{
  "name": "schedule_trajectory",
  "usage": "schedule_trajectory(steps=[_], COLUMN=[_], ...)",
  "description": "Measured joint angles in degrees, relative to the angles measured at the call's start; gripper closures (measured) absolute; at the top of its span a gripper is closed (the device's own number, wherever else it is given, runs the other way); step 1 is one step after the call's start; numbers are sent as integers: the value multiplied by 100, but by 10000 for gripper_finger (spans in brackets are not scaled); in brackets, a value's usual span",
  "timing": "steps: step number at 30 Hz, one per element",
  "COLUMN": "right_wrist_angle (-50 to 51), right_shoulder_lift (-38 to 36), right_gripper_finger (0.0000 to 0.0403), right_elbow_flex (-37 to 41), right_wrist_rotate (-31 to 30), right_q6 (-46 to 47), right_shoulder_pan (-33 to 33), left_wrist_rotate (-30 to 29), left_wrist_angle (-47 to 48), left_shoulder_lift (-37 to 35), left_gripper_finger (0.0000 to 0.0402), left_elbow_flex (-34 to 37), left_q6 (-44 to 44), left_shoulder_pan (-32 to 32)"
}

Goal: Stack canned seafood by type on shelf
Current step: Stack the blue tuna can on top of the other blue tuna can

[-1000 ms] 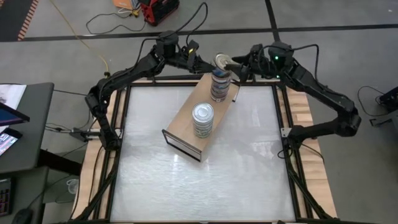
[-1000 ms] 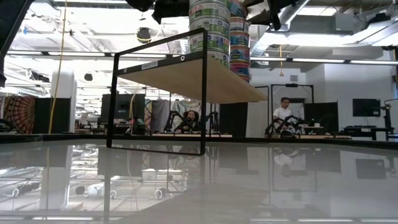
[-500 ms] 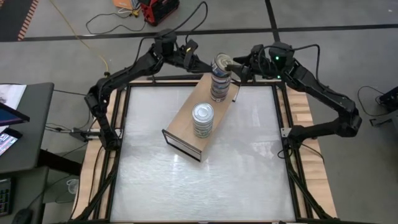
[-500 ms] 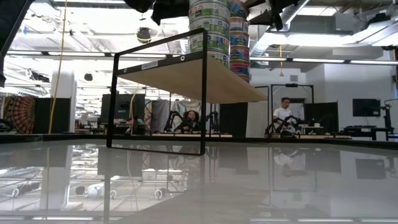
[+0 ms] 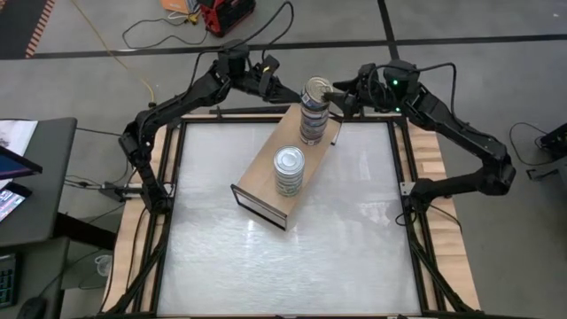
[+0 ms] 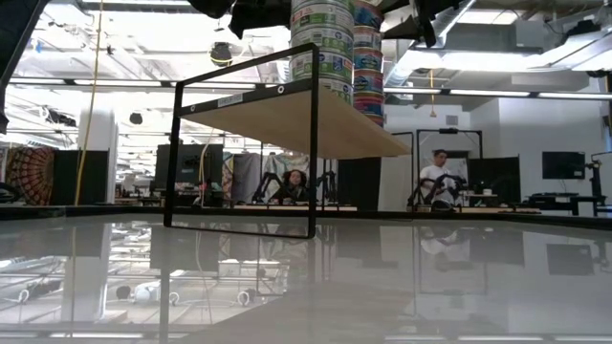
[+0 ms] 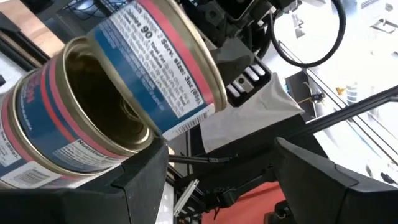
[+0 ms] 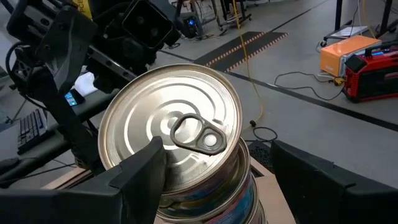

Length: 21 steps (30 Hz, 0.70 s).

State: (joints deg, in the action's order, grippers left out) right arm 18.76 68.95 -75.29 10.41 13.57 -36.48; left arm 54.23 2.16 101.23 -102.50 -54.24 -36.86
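Note:
The shelf (image 5: 260, 173) lies slantwise on the white tabletop and carries two stacks of canned seafood. The near stack (image 5: 289, 167) has a silver lid on top. The far stack (image 5: 311, 124) ends in a top tin (image 8: 171, 127) with a pull tab. That tin sits askew on the tin below, and the lower tin's gold top (image 7: 106, 93) shows. My left gripper (image 7: 217, 146) stands open just left of the far stack, with nothing between its fingers. My right gripper (image 8: 216, 144) is open at the top tin from the right. My right gripper comes level at the top tin from the table's far right. One fingertip (image 8: 152, 149) shows in front of the lid's rim, and the other stands clear of the tin's side. I cannot tell whether it touches the tin.
Wooden rails (image 5: 423, 151) and a dark frame border the white tabletop (image 5: 266, 257), which is bare in front of the shelf. A desk (image 5: 35, 177) stands to the left. Cables and a red tool (image 5: 221, 13) lie on the floor beyond. A person (image 6: 438, 172) sits far behind.

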Motion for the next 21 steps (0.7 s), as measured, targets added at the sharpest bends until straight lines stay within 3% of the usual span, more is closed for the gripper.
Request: schedule_trajectory(steps=[21], right_wrist_angle=[29], right_shoulder_lift=[-33], right_gripper_finger=[92], right_elbow_flex=[-93], right_wrist_rotate=[0], right_q6=[-26], right_shoulder_pan=[3], left_wrist_rotate=[151], left_wrist_angle=[100], left_shoulder_lift=[0], left_gripper_finger=[127], left_elbow_flex=[0], left_q6=[36], left_shoulder_pan=[0])
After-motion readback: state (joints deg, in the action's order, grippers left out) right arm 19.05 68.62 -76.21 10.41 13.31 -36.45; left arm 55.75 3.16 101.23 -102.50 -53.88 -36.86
